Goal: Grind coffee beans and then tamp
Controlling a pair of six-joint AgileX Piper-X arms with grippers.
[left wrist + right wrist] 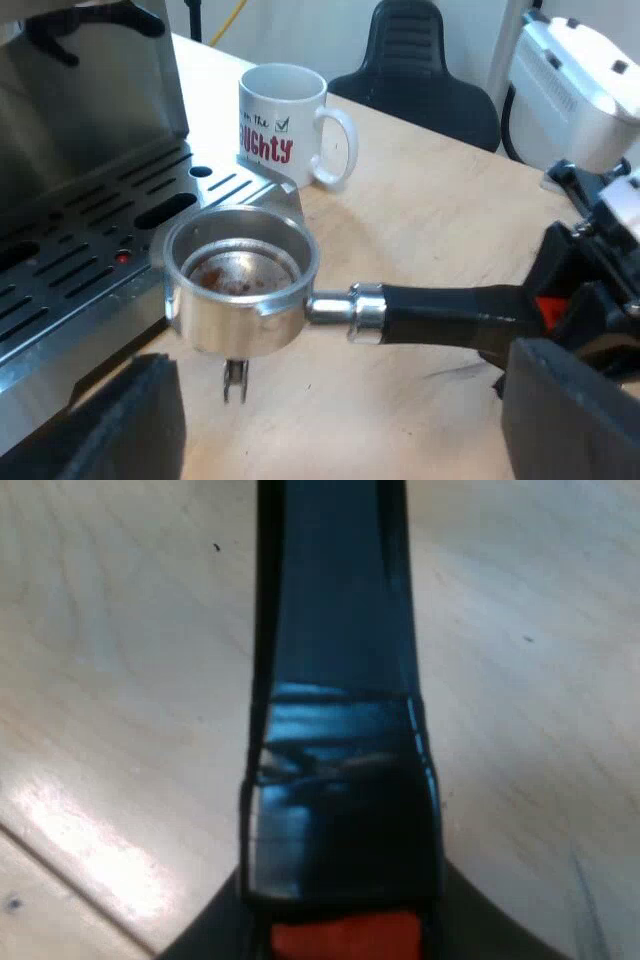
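Note:
The metal holder hangs just above the wooden table beside the espresso machine's drip tray; its basket holds only a brown smear of coffee. Its dark handle runs away from the machine to a red end. My right gripper is shut around that end. In the right wrist view the handle runs straight out from my right gripper, with the red end between its fingers. My left gripper stands open over the table, close by the holder, with nothing in it.
A white mug with red lettering stands on the table at the drip tray's corner, beyond the holder. A black chair is past the table's edge. A white housing sits behind my right gripper.

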